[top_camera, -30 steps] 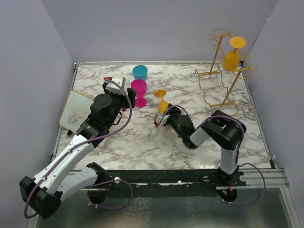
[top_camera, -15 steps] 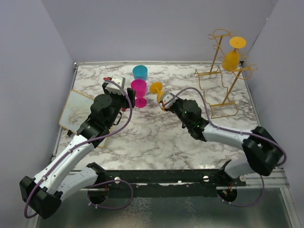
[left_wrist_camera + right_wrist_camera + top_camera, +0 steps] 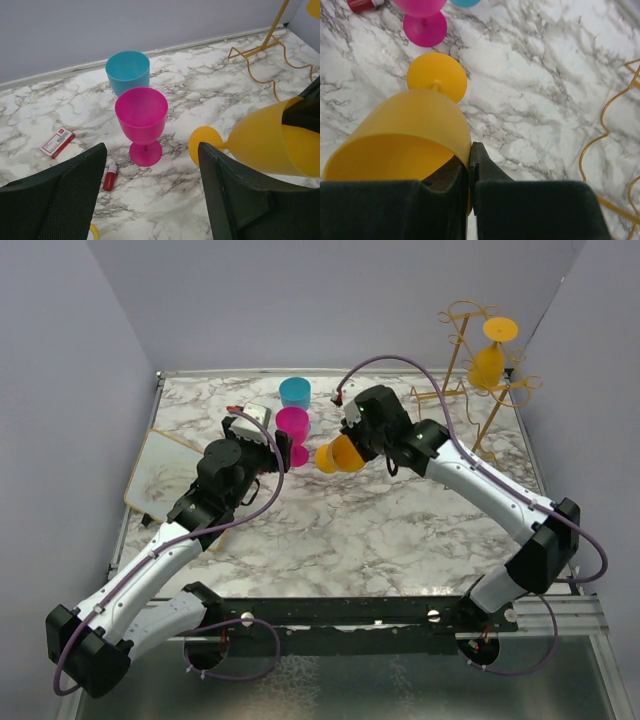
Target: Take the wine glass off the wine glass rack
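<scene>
R jaws pinch orange glass (image 3: 345, 453) — off rack (image 3: 278, 22).

Marble-pattern tabletop (image 3: 330, 530) (white, grey veining) sits inside pale lilac enclosure: plain back wall (image 3: 300, 300), left wall (image 3: 60, 390), right wall (image 3: 595, 440). Thin metal rim (image 3: 548, 490) edges table. Black rail (image 3: 350, 612) runs along near edge. Light even, shadows soft.
</scene>
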You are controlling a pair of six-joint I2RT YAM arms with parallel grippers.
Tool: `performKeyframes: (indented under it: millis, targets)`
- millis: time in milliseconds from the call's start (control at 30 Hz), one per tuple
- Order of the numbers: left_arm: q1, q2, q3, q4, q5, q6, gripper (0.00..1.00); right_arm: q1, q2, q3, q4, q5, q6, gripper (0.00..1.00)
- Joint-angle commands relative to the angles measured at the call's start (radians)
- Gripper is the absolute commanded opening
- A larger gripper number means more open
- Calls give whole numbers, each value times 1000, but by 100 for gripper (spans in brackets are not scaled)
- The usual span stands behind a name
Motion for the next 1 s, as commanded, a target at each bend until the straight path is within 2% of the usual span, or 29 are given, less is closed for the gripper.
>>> performKeyframes:
  millis: [0,167,300,500,767,967]
  targets:
    - [1,1,-9,44,57,-15,76,-36,139,229,-422,-46,160,1]
    - [2,-4,-11,43,57,-19,77,-104,294,408,-539,-100,202,1]
    - [2,-10,-12,44,56,-18,77,-127,412,524,-548,-95,206,1]
    - [2,-19,-14,43,53,-9,77,-135,627,803,-649,-60,203,1]
    - [-4,-22,-14,42,50,1,77,-148,741,939,-652,-29,199,2]
    - [-10,-21,-13,41,49,5,77,-152,788,957,-651,21,191,8]
